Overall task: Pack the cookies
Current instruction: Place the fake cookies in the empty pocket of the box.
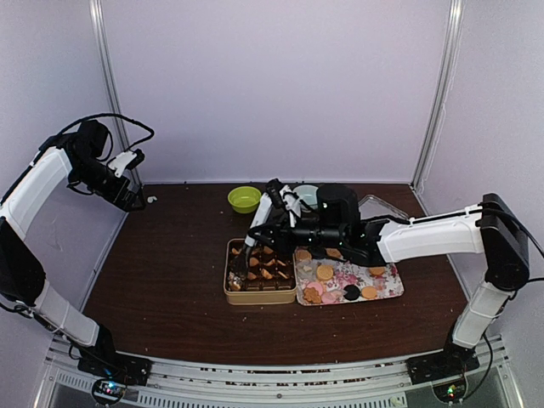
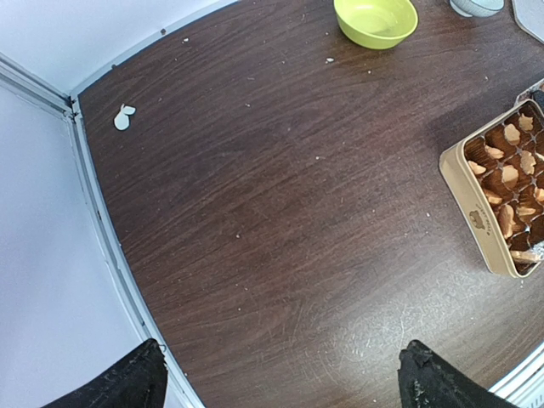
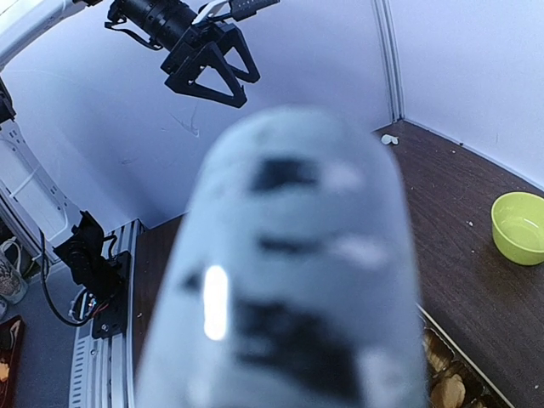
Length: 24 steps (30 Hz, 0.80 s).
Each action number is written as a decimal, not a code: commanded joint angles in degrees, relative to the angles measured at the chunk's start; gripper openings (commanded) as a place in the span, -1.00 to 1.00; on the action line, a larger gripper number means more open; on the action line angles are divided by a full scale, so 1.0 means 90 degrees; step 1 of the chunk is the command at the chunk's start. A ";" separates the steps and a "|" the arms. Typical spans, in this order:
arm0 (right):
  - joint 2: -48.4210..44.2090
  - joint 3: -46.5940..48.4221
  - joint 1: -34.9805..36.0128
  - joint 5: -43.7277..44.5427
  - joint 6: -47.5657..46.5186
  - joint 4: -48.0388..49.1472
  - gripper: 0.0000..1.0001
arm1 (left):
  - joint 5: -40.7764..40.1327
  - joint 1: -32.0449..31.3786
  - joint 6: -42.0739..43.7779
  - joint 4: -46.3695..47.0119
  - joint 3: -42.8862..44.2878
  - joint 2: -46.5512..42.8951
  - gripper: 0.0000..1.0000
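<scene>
**Overhead and wrist views.** A dark wooden table (image 1: 170,280) is being shown from above. The left arm (image 1: 38,183) is being held raised at the far-left corner, well apart from the work. The left gripper (image 2: 280,387) is being held spread wide — its two black fingers (image 2: 127,382) are being seen at opposite lower edges of the left wrist view, with bare wood between them.

The right arm (image 1: 425,238) is being stretched in from the right side, and the right gripper (image 1: 253,240) is being held over the far-left part of a tan tin (image 1: 259,297). Its jaws are most likely pinching something: the right wrist view is being filled by a blurred pale grey form (image 3: 289,272) with dark marks.

A floral tray (image 1: 387,287) is being shown just beside the tin's right side, and a green bowl (image 1: 244,199) behind the tin. The cookies (image 1: 325,272) — mostly round and tan-orange, one dark, some pink — are lying on the tray. Further tan pieces are sitting in the tin's dark cups. A small pale fragment (image 2: 124,117) is lying near the far-left corner.
</scene>
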 commanded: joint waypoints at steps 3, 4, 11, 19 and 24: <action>-0.0041 0.0092 0.0106 0.0368 -0.0312 -0.0278 -0.97 | 0.0079 -0.0038 0.0059 -0.0043 0.0119 -0.0177 0.96; -0.0049 0.0118 0.0148 0.0450 -0.0397 -0.0344 -0.97 | 0.0070 -0.0037 0.0060 -0.0049 0.0116 -0.0185 0.95; -0.0066 0.0337 0.0390 0.0758 -0.0690 -0.0630 -0.95 | 0.0096 -0.0032 0.0051 -0.0051 0.0167 -0.0177 0.96; -0.0191 0.0382 0.0440 0.0975 -0.0429 -0.0588 -0.47 | 0.0098 -0.0033 0.0040 -0.0080 0.0251 -0.0138 0.96; -0.0316 0.0498 0.0318 0.1299 -0.0505 -0.0825 -0.16 | 0.0065 -0.0037 0.0069 -0.0085 0.0210 -0.0165 0.96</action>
